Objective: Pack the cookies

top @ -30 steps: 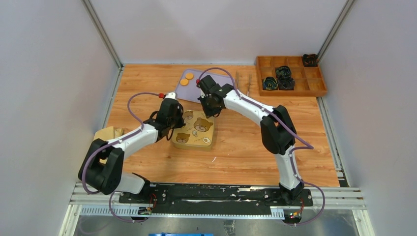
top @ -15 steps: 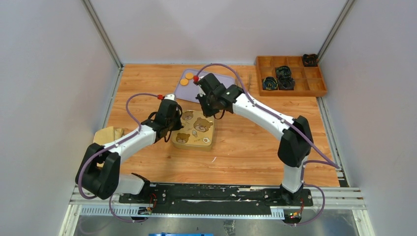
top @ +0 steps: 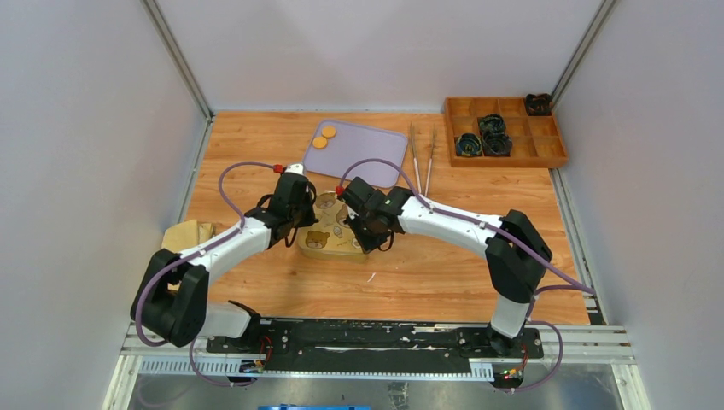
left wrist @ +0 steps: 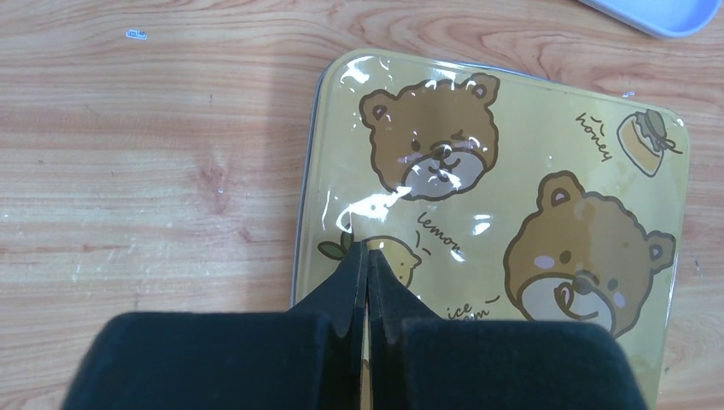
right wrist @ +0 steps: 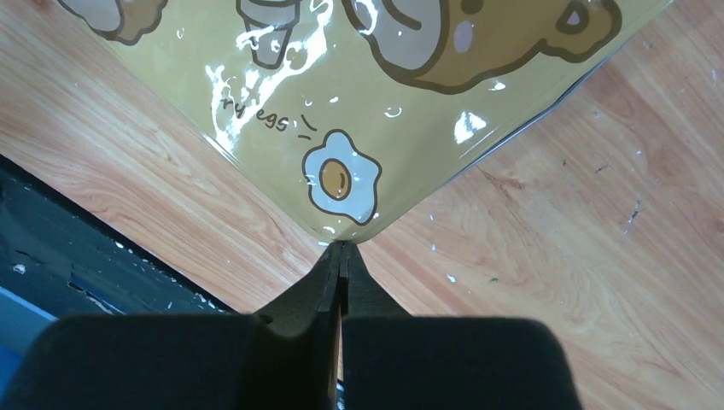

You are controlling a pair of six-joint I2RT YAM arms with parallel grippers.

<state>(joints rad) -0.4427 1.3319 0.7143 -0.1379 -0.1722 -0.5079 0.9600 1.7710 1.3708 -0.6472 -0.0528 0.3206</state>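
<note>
Two orange cookies (top: 320, 143) (top: 329, 131) lie at the left end of a purple tray (top: 367, 154) at the back. Nearer, a yellow box with a lid printed with bears (top: 329, 243) stands on the table. My left gripper (top: 297, 231) is shut, and its tips (left wrist: 367, 249) sit over the box (left wrist: 512, 171) just inside its left edge. I cannot tell whether they pinch the lid. My right gripper (top: 373, 245) is shut too. Its tips (right wrist: 341, 246) meet the corner of the box (right wrist: 384, 85) by the egg print. Neither gripper holds a cookie.
Two thin metal tongs (top: 414, 158) (top: 429, 154) lie right of the tray. A wooden compartment box (top: 546, 149) with dark coiled items stands at the back right. A crumpled brown paper (top: 188, 232) lies at the left edge. The tray's corner (left wrist: 674, 10) shows beyond the box.
My right arm has come from the tray toward me, across the box, down to its near right corner. The left arm has barely moved. Both cookies are now uncovered on the tray.
</note>
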